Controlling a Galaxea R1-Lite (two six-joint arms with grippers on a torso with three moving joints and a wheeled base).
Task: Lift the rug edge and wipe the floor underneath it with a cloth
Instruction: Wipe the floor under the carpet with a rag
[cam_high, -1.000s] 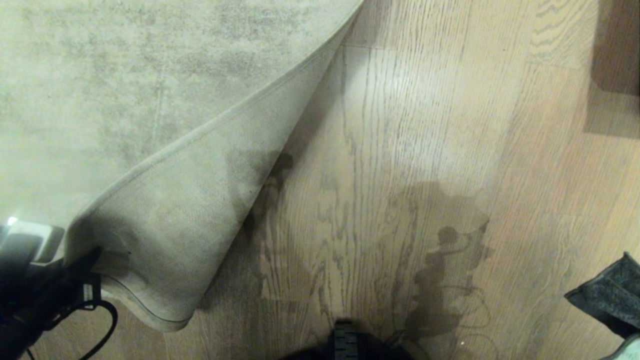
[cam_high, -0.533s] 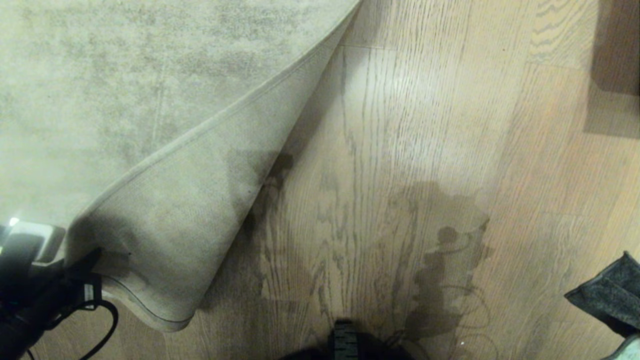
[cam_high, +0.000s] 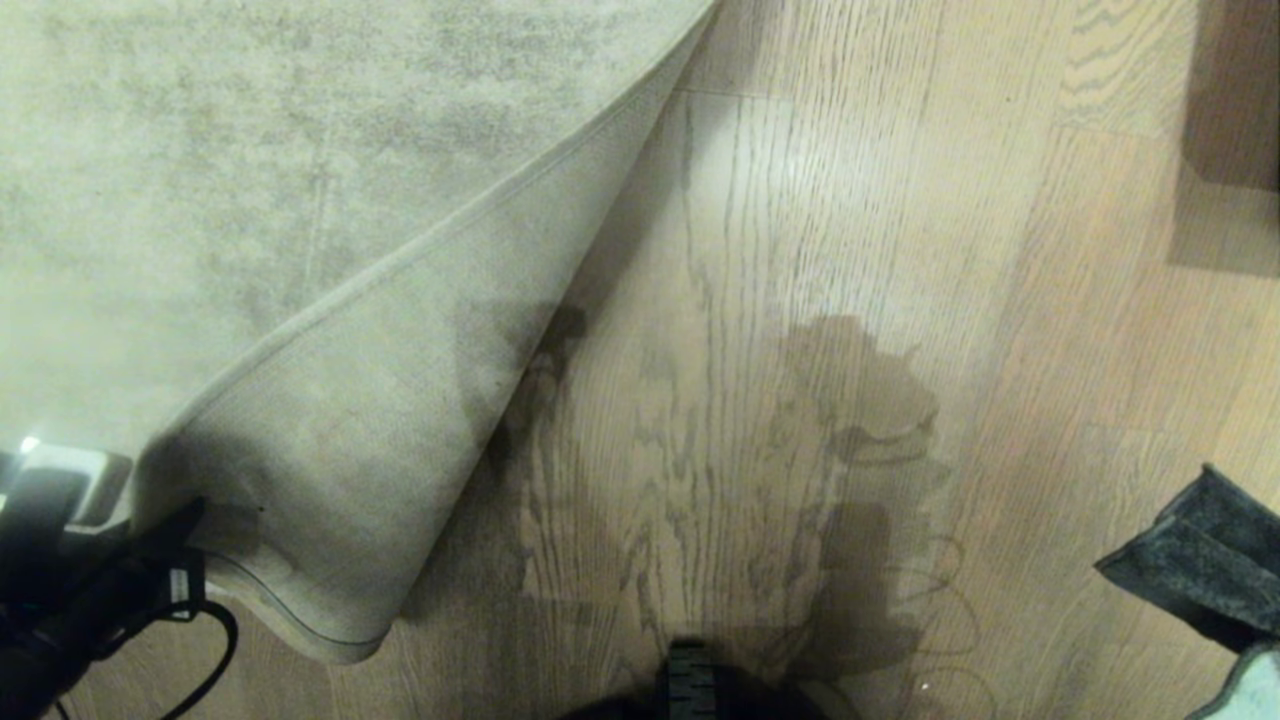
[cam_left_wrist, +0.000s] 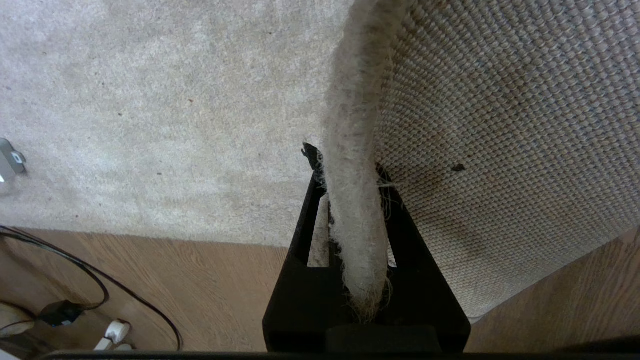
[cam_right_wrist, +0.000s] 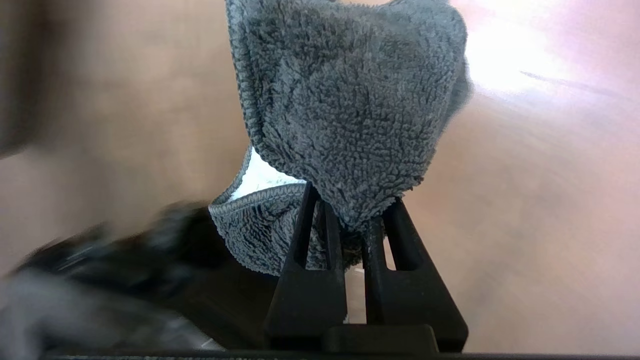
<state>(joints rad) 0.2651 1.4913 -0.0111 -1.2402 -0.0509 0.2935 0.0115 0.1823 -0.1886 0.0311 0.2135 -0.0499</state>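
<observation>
Left gripper (cam_left_wrist: 350, 175) clamped on the rug edge (cam_left_wrist: 352, 150), corner held folded back at lower left, woven backing up; right gripper (cam_right_wrist: 350, 210) pinching the cloth (cam_right_wrist: 350, 100), at the far right high above the floor (cam_high: 760, 250), well apart from the rug

A: Anything different from a second ago on my head view?

B: Only on the right side. I've brought the cloth (cam_high: 1195, 555) further into view at about 4 o'clock; it now reaches up and toward the middle more than it did.

A: And on the floor (cam_high: 1050, 330)?

B: The dark shadow patch (cam_high: 860, 390) at about 5 o'clock has changed shape and crept up toward 12 o'clock. Right wrist view is smeared around the cloth, so that arm is on the move.
</observation>
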